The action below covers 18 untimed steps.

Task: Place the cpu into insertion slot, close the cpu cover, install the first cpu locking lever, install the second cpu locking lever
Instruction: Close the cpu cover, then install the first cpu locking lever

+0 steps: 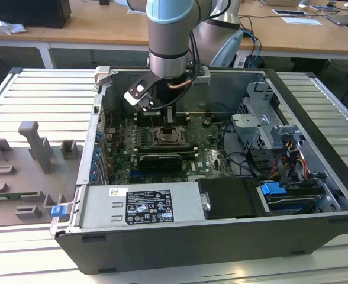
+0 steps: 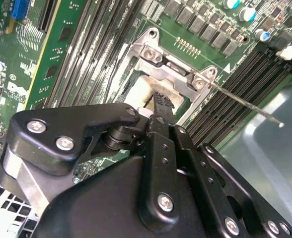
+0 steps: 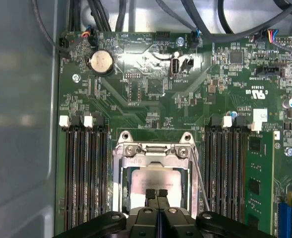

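Bright, even light; perhaps mild glare.

Arm (image 1: 169, 41): grey metal tube, pale blue band up top, dark ring near the wrist.
Cables (image 1: 178, 84): copper-brown loop under the wrist, thin black lead down the side.
Wrist mount (image 1: 137, 92): small white-and-black block.
Gripper (image 3: 156, 193): matte black, rounded linkage plates.
Screws (image 2: 165, 202): silver heads dotted across the black housing.
Fingers (image 2: 161, 106): slim, black, ridged at the tips.
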Available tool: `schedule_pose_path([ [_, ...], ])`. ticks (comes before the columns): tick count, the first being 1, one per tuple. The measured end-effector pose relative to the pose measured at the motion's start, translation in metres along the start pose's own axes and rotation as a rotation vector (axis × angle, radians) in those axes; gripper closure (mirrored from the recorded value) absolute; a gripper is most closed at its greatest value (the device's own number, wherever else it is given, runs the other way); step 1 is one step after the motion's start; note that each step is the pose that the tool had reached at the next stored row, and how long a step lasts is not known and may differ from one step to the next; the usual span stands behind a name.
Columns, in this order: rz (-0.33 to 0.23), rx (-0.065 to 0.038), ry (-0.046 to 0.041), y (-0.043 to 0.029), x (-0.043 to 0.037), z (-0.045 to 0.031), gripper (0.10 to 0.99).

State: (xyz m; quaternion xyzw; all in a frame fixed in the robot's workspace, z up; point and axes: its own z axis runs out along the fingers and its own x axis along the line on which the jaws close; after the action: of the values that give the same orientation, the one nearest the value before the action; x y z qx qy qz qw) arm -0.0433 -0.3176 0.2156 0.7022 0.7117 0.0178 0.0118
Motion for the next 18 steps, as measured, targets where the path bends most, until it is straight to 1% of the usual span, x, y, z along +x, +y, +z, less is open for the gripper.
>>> schedule_pose_path([
  [2, 0.0, 0.0, -0.0001, 0.0022, 0.0, 0.0001, 0.98],
  [7, 0.0, 0.0, 0.0001, 0.003, 0.0, 0.0001, 0.98],
  [9, 0.0, 0.0, -0.0001, 0.0031, 0.0, -0.0029, 0.98],
  [13, 0.0, 0.0, 0.0, 0.0032, 0.0, -0.0063, 0.98],
  [17, 0.0, 0.0, 0.0, 0.0036, 0.0001, -0.014, 0.98],
  [18, 0.0, 0.0, -0.0001, 0.0039, 0.0002, -0.0209, 0.98],
])
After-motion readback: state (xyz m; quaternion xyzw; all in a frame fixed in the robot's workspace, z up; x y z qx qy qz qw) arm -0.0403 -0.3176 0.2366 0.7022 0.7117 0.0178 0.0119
